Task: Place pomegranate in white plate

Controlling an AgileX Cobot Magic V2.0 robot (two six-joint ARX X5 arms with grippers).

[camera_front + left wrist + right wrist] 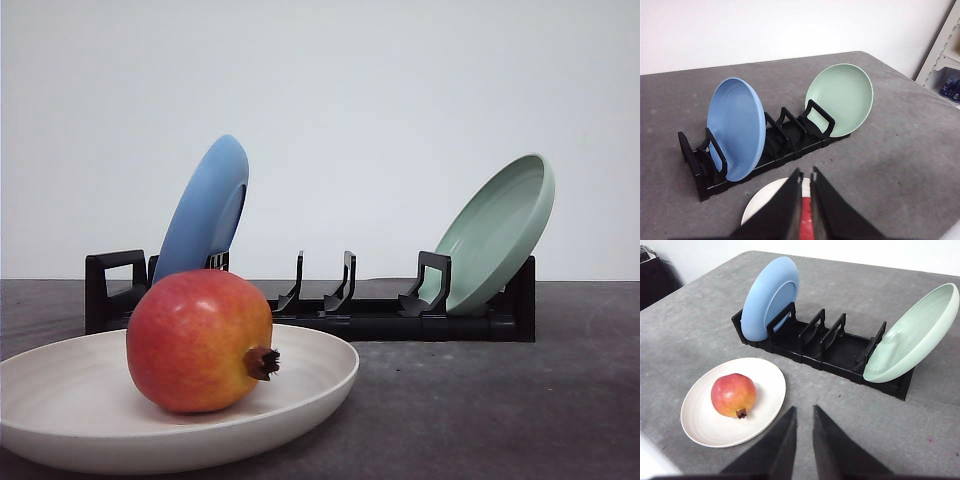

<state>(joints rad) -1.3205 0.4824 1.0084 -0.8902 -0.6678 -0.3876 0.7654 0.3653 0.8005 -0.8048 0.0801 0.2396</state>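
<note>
The pomegranate point(200, 340), red with yellow-orange patches, lies on the white plate point(320, 372) at the near left of the table, its dark crown tip pointing right. In the right wrist view the pomegranate point(733, 394) rests near the centre of the plate point(767, 385). My right gripper point(804, 410) stands apart from the plate, its fingers close together with nothing between them. My left gripper point(805, 175) hovers short of the plate point(762, 200), its fingers nearly touching. A sliver of the red fruit point(806, 222) shows through their narrow gap from below.
A black dish rack point(380, 320) stands behind the white plate. A blue plate point(205, 210) stands in the rack's left end and a pale green plate point(495, 235) leans at its right end. The middle slots hold nothing. Grey tabletop spreads to the right.
</note>
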